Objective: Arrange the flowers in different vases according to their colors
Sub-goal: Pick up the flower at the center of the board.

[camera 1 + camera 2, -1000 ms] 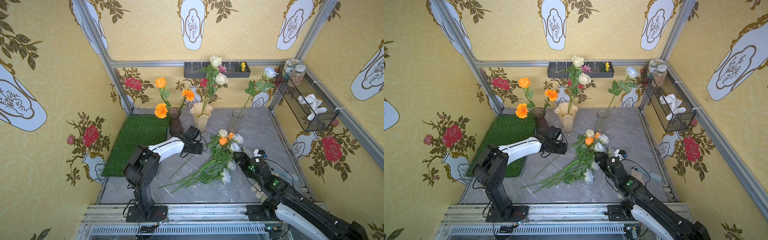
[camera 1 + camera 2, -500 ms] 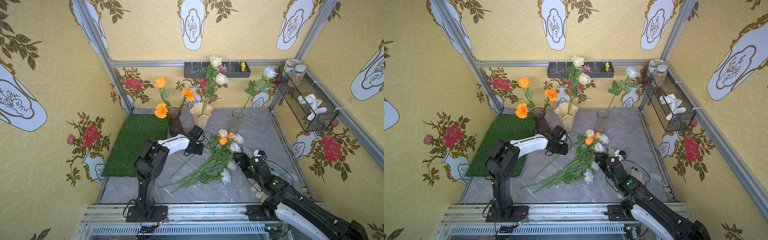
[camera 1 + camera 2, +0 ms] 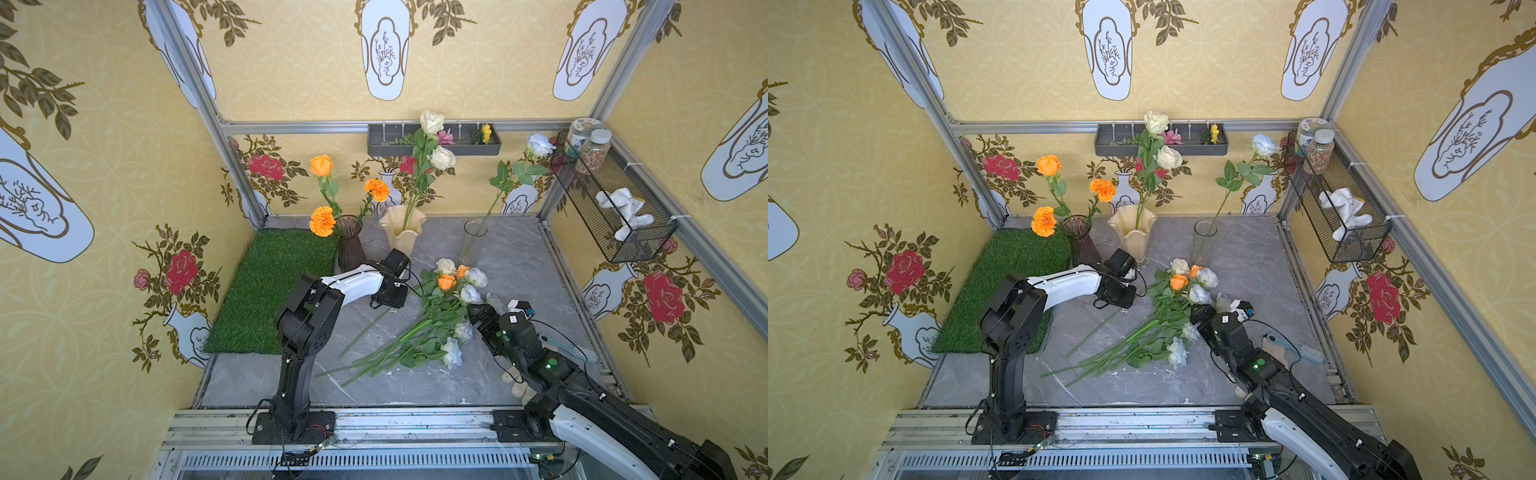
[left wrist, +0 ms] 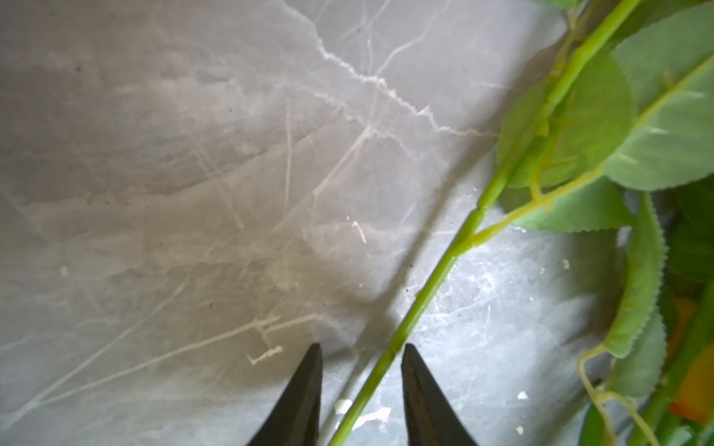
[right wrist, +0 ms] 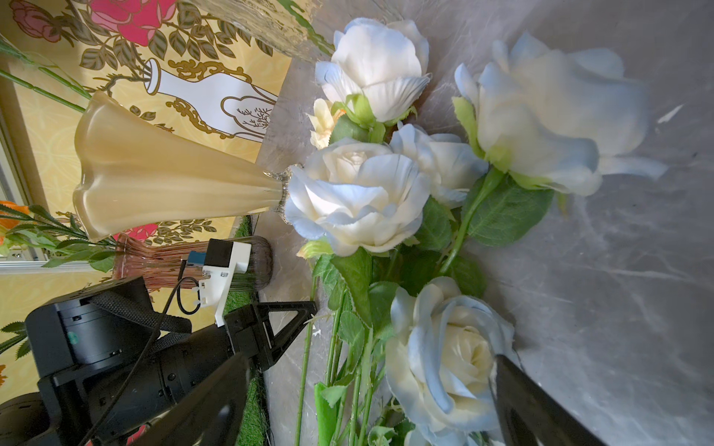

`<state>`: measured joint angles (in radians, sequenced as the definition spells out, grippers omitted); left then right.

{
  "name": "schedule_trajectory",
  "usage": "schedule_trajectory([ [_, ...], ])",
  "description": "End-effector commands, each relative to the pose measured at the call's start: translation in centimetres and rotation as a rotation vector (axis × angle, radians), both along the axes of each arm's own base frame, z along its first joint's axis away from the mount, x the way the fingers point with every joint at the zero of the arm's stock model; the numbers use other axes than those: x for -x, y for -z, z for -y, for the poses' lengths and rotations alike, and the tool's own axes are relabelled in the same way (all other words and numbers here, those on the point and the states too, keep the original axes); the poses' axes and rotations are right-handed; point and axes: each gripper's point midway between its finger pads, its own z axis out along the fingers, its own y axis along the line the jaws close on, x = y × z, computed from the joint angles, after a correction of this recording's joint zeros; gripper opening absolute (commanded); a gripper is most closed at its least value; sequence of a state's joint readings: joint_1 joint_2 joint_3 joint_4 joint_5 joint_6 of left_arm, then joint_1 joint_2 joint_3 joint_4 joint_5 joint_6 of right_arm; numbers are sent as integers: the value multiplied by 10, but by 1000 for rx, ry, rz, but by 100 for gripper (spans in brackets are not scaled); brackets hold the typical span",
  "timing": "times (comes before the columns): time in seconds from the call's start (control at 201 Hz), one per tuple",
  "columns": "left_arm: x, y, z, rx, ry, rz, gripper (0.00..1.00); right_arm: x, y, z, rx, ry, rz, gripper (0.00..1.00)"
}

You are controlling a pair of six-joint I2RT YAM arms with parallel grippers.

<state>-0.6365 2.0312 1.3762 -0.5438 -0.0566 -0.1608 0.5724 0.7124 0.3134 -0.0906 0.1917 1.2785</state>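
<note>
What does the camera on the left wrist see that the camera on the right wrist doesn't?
Only the left wrist view looks between the left arm's jaws, standing apart with one green stem lying in the gap. Only the right wrist view shows the blue-tinted roses, the cream vase and the purple vase. Both show the grey table and green leaves.

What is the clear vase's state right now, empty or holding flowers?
Holding one: a single blue-tinted white rose stands in the clear vase, its long stem tilted rather than upright. No other stem shows in it.
</note>
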Motion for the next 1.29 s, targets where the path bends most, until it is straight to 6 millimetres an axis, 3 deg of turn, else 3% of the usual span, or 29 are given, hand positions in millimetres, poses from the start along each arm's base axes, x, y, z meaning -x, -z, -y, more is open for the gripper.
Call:
schedule_trajectory([
  [0.0, 17, 12, -4, -39, 38, -59, 32, -1, 1, 5, 16, 24, -9, 97],
  [0.329, 28, 23, 1, -156, 118, -44, 20, 0, 2, 6, 21, 31, -22, 97],
  [0.617, 19, 21, -4, -239, 164, 20, 0, 1, 3, 7, 21, 35, -24, 97],
  [0.757, 11, 11, -2, -264, 195, 100, 0, 1, 2, 8, 18, 41, -23, 97],
  [0.846, 1, -7, 1, -258, 203, 189, 0, 1, 2, 8, 19, 42, -23, 97],
  [1.006, -17, -61, 13, -216, 215, 395, 0, 1, 3, 8, 18, 43, -24, 97],
  [1.284, -25, -153, 37, -91, 198, 622, 0, 0, -4, 10, 14, 43, 20, 97],
])
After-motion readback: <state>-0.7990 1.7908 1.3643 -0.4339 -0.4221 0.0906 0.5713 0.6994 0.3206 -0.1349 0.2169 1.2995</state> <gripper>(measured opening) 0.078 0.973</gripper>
